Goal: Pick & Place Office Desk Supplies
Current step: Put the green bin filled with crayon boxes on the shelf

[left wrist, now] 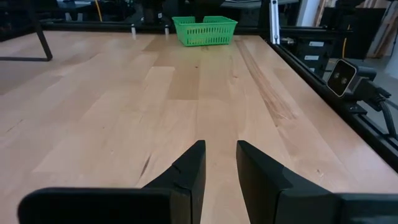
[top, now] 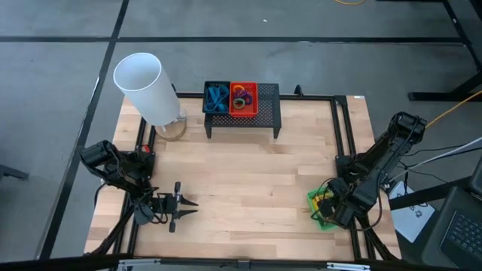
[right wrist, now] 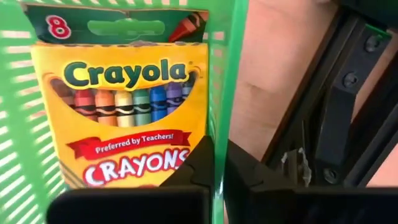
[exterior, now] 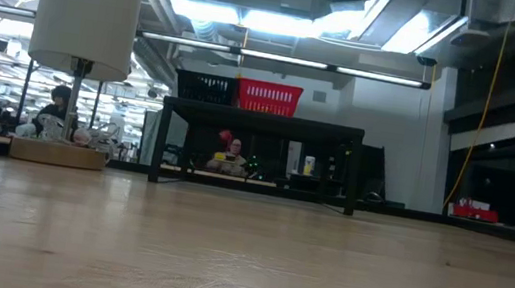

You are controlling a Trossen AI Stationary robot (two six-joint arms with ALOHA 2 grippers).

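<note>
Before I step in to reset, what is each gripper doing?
Left gripper: open, holding nothing, low over bare table.
Right gripper: shut on the green basket wall, crayon box inside.

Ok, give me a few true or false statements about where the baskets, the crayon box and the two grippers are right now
1. The crayon box lies in the green basket. True.
2. The right gripper is shut on the green basket's wall. True.
3. The red basket sits on the bare table. False: it is up on the black stand.
4. The left gripper holds scissors. False: it holds nothing.
5. The white cylinder stands at the right edge. False: far left.
</note>
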